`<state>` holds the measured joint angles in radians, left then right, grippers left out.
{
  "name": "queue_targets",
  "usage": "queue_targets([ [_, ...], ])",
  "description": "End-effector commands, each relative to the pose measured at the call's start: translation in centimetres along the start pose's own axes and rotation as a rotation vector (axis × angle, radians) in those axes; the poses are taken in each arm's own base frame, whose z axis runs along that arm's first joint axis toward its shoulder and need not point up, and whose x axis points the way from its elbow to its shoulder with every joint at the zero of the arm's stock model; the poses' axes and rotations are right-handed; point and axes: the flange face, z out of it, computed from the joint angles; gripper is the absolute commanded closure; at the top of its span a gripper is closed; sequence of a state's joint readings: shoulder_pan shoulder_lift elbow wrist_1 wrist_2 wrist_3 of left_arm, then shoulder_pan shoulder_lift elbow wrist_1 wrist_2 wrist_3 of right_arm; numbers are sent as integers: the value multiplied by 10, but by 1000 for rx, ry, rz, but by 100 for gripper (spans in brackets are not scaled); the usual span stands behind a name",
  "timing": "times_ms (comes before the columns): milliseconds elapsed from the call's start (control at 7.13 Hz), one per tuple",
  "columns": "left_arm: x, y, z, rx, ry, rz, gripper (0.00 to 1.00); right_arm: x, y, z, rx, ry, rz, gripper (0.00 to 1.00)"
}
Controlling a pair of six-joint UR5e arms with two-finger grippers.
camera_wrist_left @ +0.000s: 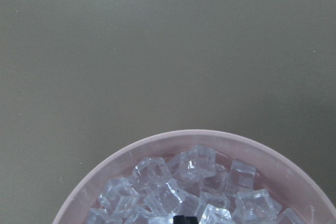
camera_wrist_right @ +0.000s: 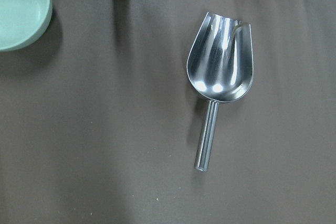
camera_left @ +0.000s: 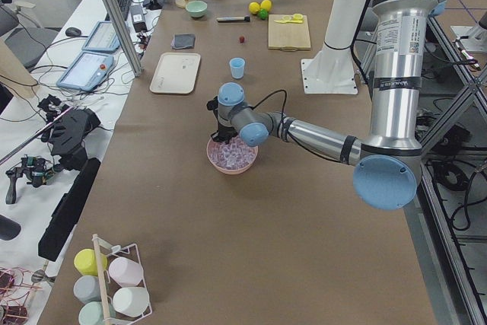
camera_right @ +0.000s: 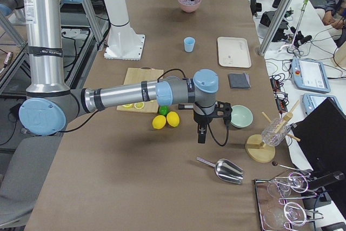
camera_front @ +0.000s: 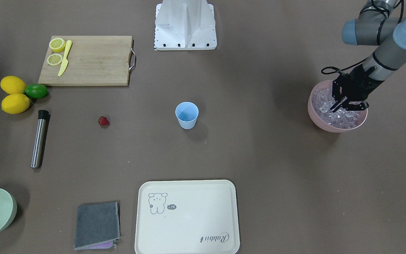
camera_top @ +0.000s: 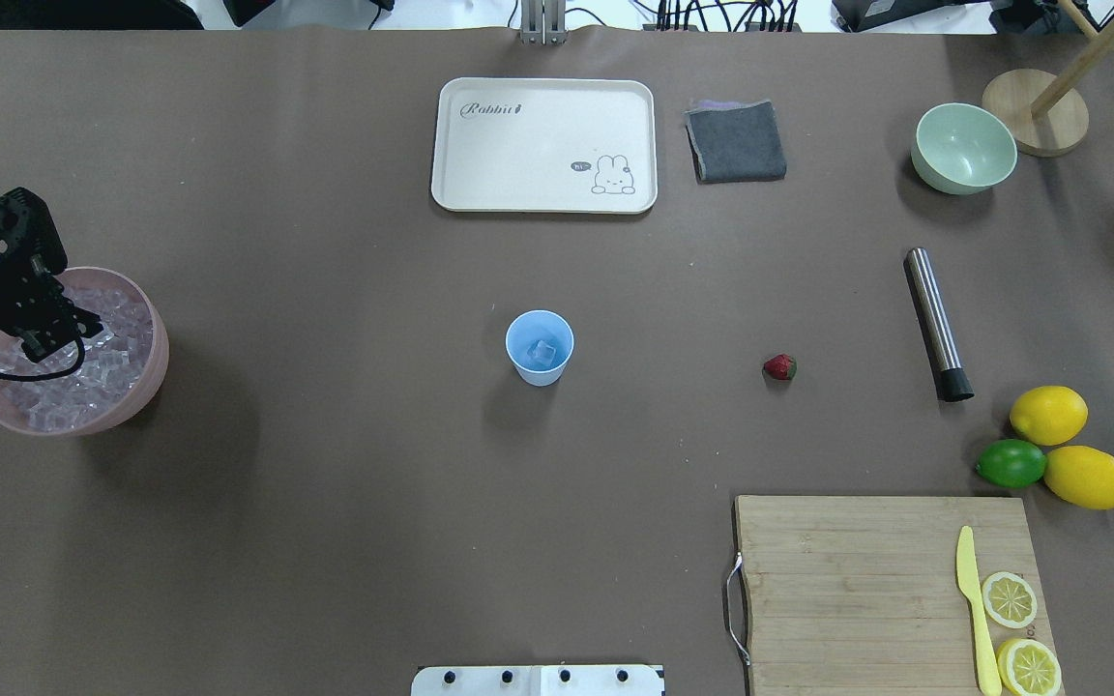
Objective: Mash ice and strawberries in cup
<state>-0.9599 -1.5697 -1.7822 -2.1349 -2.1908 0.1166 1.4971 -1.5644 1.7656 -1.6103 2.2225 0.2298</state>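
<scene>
Front-facing view: the left gripper (camera_front: 339, 107) is set down into the bowl (camera_front: 324, 126) of ice (camera_front: 344, 119). Its fingers are nearly shut; whether any ice is held cannot be told.

Overhead: some ice is seen in the cup (camera_top: 540, 378). The strawberry (camera_top: 779, 366) lies well apart, so adding it and mashing are judged left.

Right-side view: the right gripper (camera_right: 201, 133) is seen near the lemons (camera_right: 166, 119); it is open.

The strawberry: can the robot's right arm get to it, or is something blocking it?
Probably yes. The strawberry lies alone on bare table between the cup and the metal rod, touching neither, with nothing over it. The right gripper hangs above the table on that side, near the lemons.
</scene>
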Motion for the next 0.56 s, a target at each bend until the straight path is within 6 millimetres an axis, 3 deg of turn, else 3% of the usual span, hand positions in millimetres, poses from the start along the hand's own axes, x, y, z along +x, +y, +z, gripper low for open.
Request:
queue_targets([
  [0, 1, -1, -2, 12, 1, 0, 2, -6, -5, -8, 52, -3, -39, 0],
  [140, -2, 1, 3, 3, -1, -6, 2, 1, 0, -1, 70, 8, -49, 0],
  [421, -11, 2, 23, -31, -2, -11, 2, -1, 25, -12, 89, 1, -55, 0],
])
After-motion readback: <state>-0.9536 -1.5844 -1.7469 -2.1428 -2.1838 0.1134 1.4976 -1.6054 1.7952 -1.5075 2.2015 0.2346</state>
